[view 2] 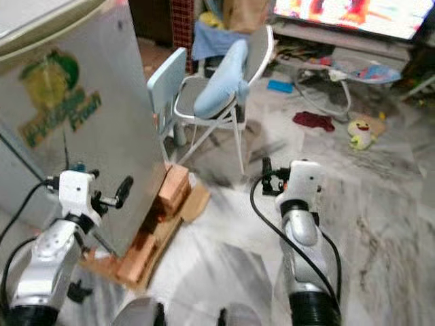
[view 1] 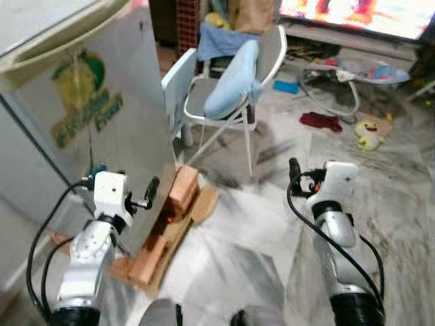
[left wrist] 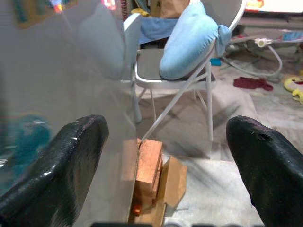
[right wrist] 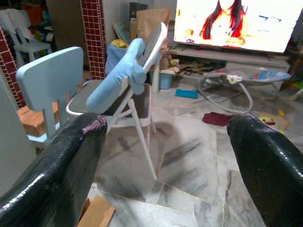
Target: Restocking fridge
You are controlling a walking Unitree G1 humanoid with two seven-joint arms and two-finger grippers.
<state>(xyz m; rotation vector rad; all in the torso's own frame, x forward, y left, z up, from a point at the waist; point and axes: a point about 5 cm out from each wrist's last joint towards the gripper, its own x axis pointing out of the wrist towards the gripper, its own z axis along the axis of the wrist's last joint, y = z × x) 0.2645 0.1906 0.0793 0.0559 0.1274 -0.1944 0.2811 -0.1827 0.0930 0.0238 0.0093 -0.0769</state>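
A silver fridge with a green logo sticker stands at the left, its door shut. My left gripper is raised close to the fridge's front corner, open with nothing between its fingers. In the left wrist view one black finger lies against the grey fridge face. My right gripper hangs over the marble floor to the right, apart from the fridge. It is open and holds nothing, and its fingers stand wide apart in the right wrist view.
Bricks and cardboard prop the fridge's base. A folding chair with a blue cushion and a small pale-blue plastic chair stand behind. A red cloth, yellow toy, baby bouncer and lit TV lie farther right.
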